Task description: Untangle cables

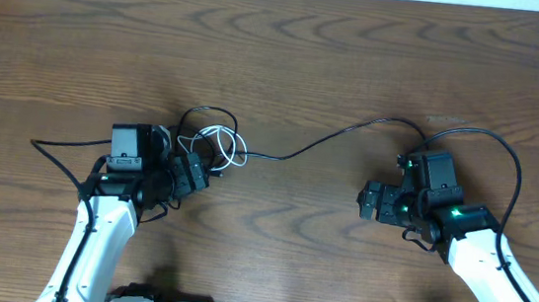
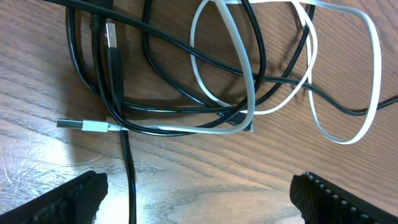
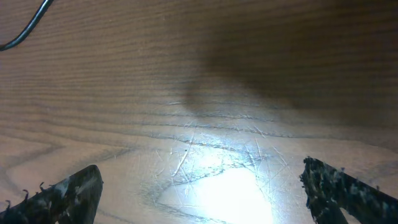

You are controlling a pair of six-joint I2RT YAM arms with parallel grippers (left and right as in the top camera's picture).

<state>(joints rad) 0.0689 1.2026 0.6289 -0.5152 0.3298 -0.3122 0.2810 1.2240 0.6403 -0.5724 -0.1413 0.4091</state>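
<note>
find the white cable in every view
Overhead: white cable left of centre, in the tangle.
Left wrist: loops across the upper middle and right, plug at left.
Right wrist: not in it.
Shared landmark: the black cables looped through it, in the overhead and left wrist views.

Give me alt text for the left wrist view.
A white cable loops through black cables in a tangle on a wooden table. A white plug lies at its near edge; the open left gripper hovers short of the tangle, holding nothing.
</note>
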